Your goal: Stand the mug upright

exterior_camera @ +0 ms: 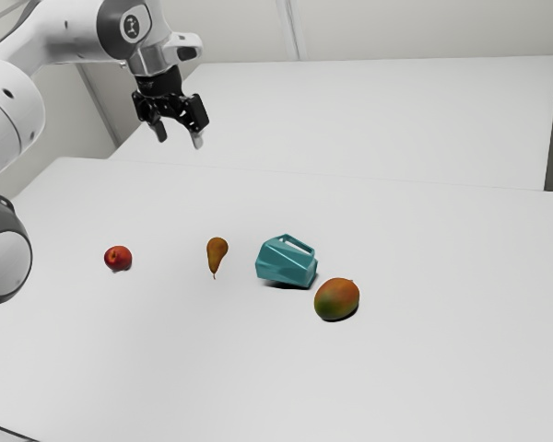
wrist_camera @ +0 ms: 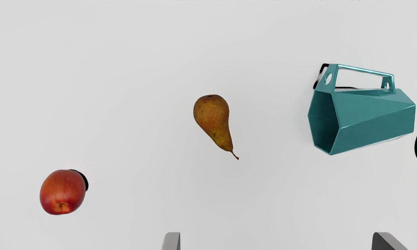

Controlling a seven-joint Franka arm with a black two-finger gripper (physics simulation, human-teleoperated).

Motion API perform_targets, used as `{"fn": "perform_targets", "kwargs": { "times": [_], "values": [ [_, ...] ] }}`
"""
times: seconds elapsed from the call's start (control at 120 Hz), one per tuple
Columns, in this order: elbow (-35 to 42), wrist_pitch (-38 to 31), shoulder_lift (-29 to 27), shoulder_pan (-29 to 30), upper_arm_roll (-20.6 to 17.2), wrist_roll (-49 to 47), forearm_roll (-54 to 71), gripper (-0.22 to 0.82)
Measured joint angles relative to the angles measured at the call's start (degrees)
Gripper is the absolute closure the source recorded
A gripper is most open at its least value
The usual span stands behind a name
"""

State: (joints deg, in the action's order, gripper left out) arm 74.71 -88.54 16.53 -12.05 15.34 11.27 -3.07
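High above the table, at the exterior view's upper left, my gripper (exterior_camera: 179, 138) hangs well away from the mug. A teal faceted mug (exterior_camera: 287, 261) lies on its side, its handle raised. In the wrist view the mug (wrist_camera: 371, 118) turns its open mouth toward the pear, and the handle runs along its length. The two fingertips of my gripper (wrist_camera: 276, 241) stand wide apart with nothing between them.
On the white table (exterior_camera: 166, 368), a brown pear (exterior_camera: 217, 255) lies between the mug and a red peach-like fruit (exterior_camera: 118, 258). A green-orange mango (exterior_camera: 337, 299) sits close to the mug, on the side away from the pear.
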Motion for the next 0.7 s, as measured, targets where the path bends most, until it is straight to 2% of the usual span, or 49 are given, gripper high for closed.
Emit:
{"fn": "perform_targets", "kwargs": {
  "times": [0.342, 0.483, 0.7],
  "values": [
    [0.6, -0.5, 1.0, -2.3, -0.2, 1.1, 0.4, 0.00],
    [8.1, -3.8, -0.2, -3.7, 0.0, 1.0, -1.3, 0.00],
    [19.1, -10.3, -0.5, -3.5, 1.1, 2.3, -11.1, 0.00]
  ]
}}
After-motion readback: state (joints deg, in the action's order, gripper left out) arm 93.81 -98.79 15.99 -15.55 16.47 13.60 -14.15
